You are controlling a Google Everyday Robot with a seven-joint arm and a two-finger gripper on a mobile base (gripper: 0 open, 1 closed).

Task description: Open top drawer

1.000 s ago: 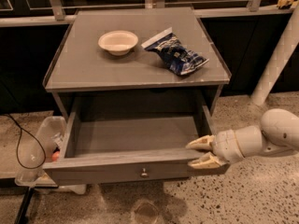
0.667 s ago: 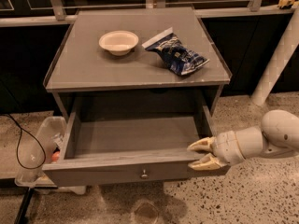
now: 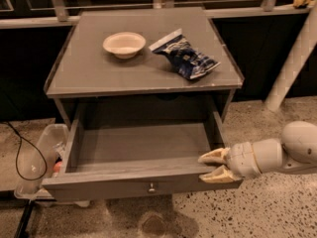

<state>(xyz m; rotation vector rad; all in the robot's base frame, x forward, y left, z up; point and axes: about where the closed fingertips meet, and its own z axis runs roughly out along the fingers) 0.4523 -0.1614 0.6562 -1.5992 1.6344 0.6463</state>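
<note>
The top drawer (image 3: 143, 145) of the grey cabinet is pulled far out, and its broad shallow tray is bare inside. Its grey front panel (image 3: 114, 182) carries a small round silver knob (image 3: 151, 187) at centre. My gripper (image 3: 208, 166) reaches in from the right on a white arm and sits at the right end of the front panel. Its two cream fingers (image 3: 214, 156) stand apart, the upper one over the drawer's rim and the lower one in front of the panel. No other drawer fronts show.
On the cabinet top (image 3: 89, 68) are a white bowl (image 3: 124, 44) and a blue snack bag (image 3: 187, 57). A clear plastic bin (image 3: 37, 157) and a black cable (image 3: 20, 155) lie on the floor at left. A white post (image 3: 292, 58) stands at right.
The drawer stays pulled out and my gripper stays at its right front corner. The gripper has shifted slightly and closed partway.
</note>
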